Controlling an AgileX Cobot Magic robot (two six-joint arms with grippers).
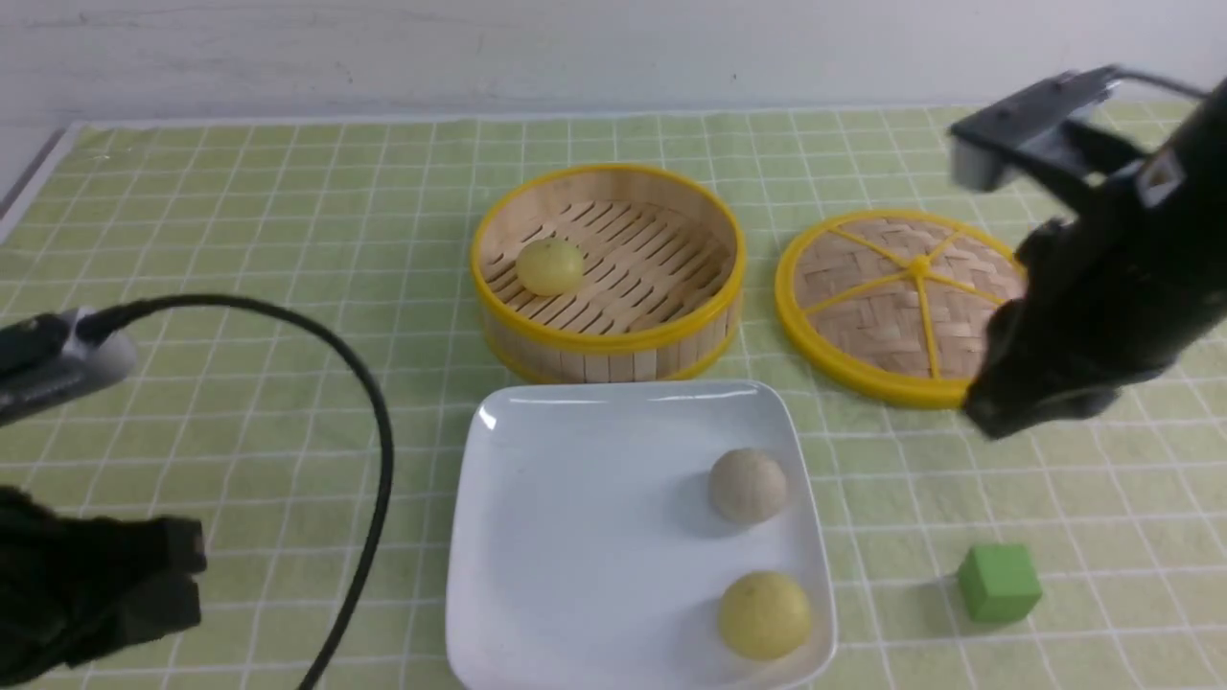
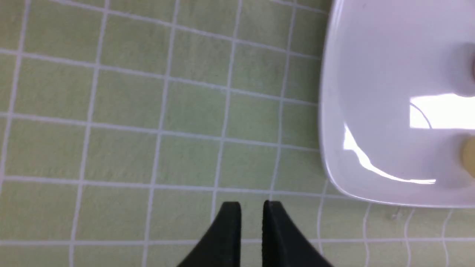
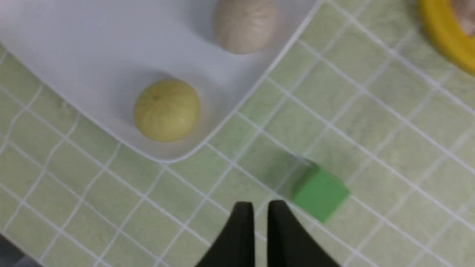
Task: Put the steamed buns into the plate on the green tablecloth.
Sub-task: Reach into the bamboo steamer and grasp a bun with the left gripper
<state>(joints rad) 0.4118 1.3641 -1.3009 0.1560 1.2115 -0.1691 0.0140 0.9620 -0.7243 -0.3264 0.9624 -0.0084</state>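
The white square plate (image 1: 575, 537) lies on the green tablecloth (image 1: 288, 211). It holds a greyish bun (image 1: 748, 485) and a pale yellow bun (image 1: 764, 614) near its right rim. A second yellow bun (image 1: 549, 265) sits in the bamboo steamer basket (image 1: 608, 273) behind the plate. My left gripper (image 2: 251, 207) is slightly open, still closing, and empty, low over the cloth left of the plate (image 2: 371, 92). My right gripper (image 3: 259, 207) is slightly open, still closing, and empty, raised at the right, above the cloth. Its view shows the yellow bun (image 3: 167, 110), the grey bun (image 3: 245, 24) and the plate's corner (image 3: 92, 52).
The woven round lid (image 1: 901, 302) lies right of the basket, partly behind my right arm. A green cube (image 1: 999, 582) sits on the cloth right of the plate; it also shows in the right wrist view (image 3: 320, 193). A black cable (image 1: 369, 450) arcs over the left side.
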